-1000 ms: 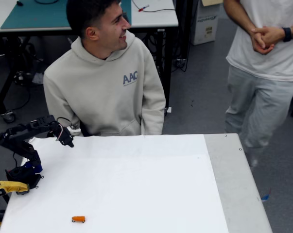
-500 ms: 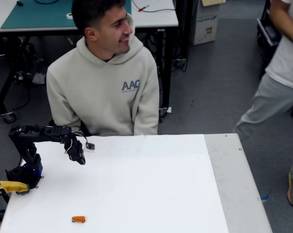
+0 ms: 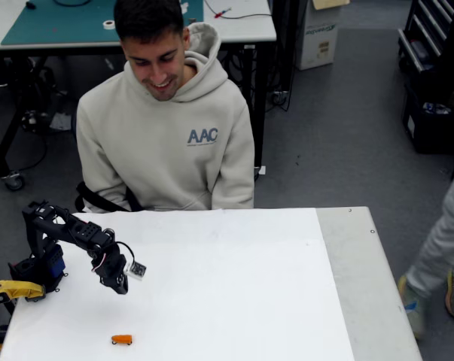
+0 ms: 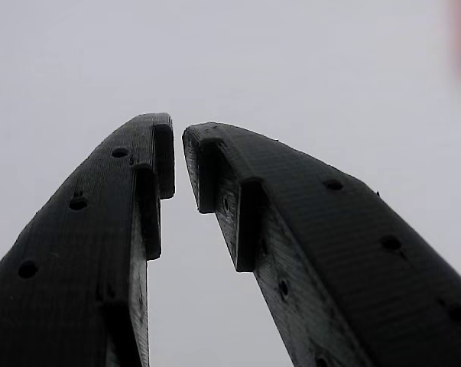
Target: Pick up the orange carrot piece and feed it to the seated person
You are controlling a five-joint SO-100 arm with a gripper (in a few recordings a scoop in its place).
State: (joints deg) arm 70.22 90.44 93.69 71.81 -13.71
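Table (image 3: 234,301): white top with a bare grey strip along its right side in the fixed view.
Orange carrot piece (image 3: 122,340): lies on the table near its front-left edge, untouched.
Pincer (image 3: 120,286): black, pointing down over the table's left part, above and apart from the carrot piece; in the wrist view (image 4: 178,153) its tips stand almost together with a thin gap, empty.
Seated person (image 3: 166,128): behind the table's far edge, head bowed toward the table.

Blue letters "AAC" stand on the chest of the seated person's (image 3: 166,128) hoodie.
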